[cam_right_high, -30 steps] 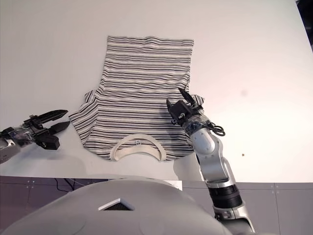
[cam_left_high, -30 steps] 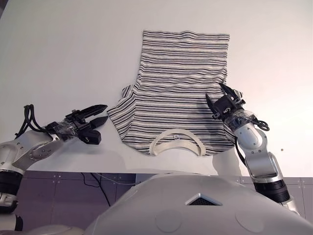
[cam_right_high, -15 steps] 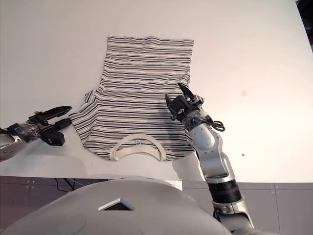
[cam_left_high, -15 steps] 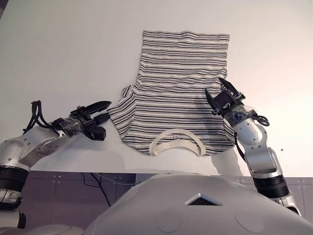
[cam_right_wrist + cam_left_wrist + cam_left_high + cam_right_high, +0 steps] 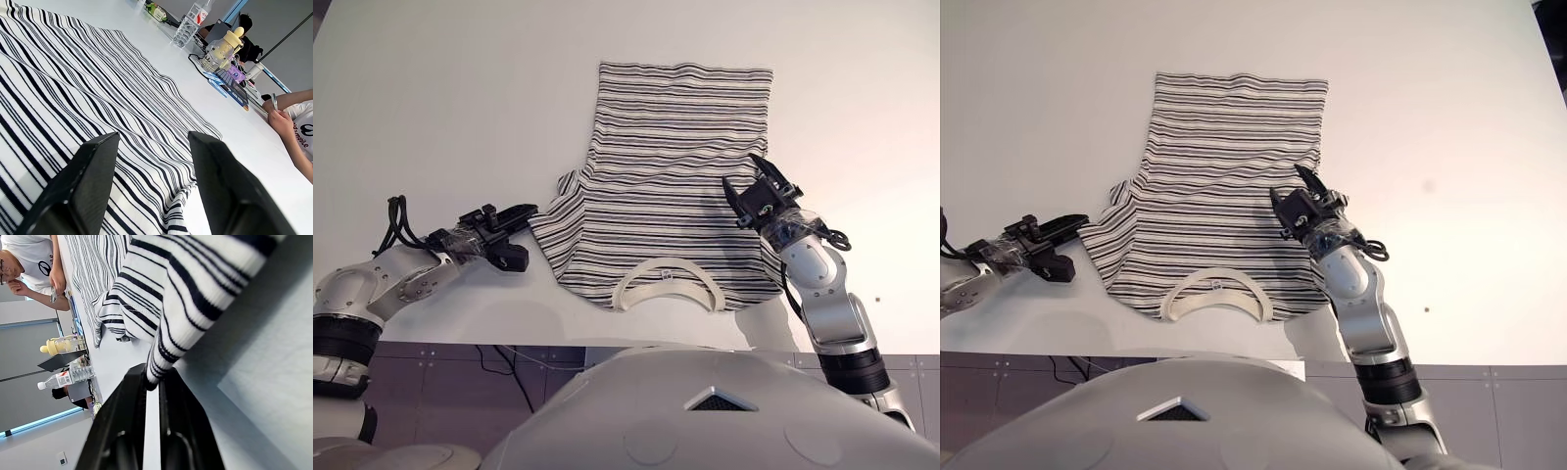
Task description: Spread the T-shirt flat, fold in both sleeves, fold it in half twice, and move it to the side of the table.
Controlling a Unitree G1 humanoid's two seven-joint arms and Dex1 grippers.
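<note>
Left arm reaches low across the white table. The left gripper, at 8 o'clock of the black-and-white striped knit T-shirt, is nearly closed and pinches the sleeve edge. Right arm is bent upward. The right gripper is spread wide over the shirt's 4 o'clock side and holds nothing. The shirt lies mid-table, collar toward 6 o'clock.

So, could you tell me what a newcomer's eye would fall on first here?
A striped T-shirt lies spread on the white table, collar nearest the robot. The left gripper has its jaws closed on the sleeve tip at the shirt's left, while the right gripper hovers open-jawed over the shirt's right edge.
</note>
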